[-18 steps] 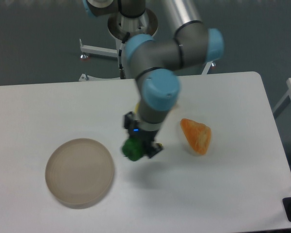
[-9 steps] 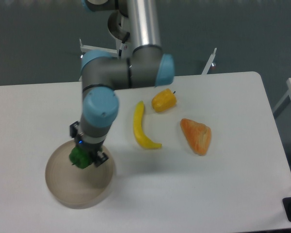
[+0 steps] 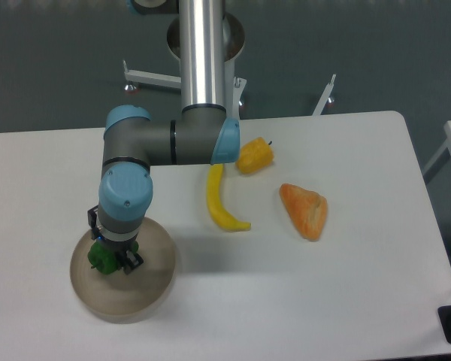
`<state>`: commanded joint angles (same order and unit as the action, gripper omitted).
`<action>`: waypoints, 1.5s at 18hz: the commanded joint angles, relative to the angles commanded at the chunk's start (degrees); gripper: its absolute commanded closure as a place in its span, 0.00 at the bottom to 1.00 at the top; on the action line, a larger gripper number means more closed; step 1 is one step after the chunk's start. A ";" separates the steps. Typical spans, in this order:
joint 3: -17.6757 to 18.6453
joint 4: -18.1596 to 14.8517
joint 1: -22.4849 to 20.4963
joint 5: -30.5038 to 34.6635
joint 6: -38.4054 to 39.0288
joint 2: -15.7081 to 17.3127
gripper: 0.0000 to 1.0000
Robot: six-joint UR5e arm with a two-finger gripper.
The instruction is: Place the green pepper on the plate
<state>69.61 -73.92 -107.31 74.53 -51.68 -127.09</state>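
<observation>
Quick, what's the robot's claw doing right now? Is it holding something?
Claw: closed on the green pepper, holding it over the plate.

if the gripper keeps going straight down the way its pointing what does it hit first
Most likely the plate. The gripper points down over the plate's left part with the green pepper in its jaws, so the pepper would meet the plate's surface first. How high it is above the plate is unclear.

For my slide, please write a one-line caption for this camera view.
UR5e gripper holds the green pepper over the plate; banana, yellow-orange pepper and an orange wedge-shaped item lie aside.
</observation>
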 joint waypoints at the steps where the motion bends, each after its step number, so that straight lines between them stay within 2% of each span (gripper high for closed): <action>1: 0.00 -0.09 -0.09 0.26 0.00 0.26 0.00; 6: -0.52 0.00 -0.26 0.35 -0.18 2.02 0.00; 8: -0.35 -0.09 -2.10 0.96 -0.61 3.59 0.00; 10: -0.09 -0.09 -4.65 5.16 -2.54 5.09 0.00; 13: 0.00 -0.87 -9.21 11.68 -9.21 6.76 0.00; 17: 0.00 -1.41 -15.89 11.43 -17.56 8.43 0.00; 19: 0.00 -3.50 -19.40 12.04 -25.01 8.09 0.00; 22: 0.00 -4.48 -23.10 12.30 -32.33 8.00 0.00; 24: -0.09 -6.15 -25.13 13.79 -34.88 8.17 0.00; 27: -0.35 -6.42 -26.72 15.99 -38.23 8.00 0.00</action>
<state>69.26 -80.33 -134.03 90.52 -89.91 -119.09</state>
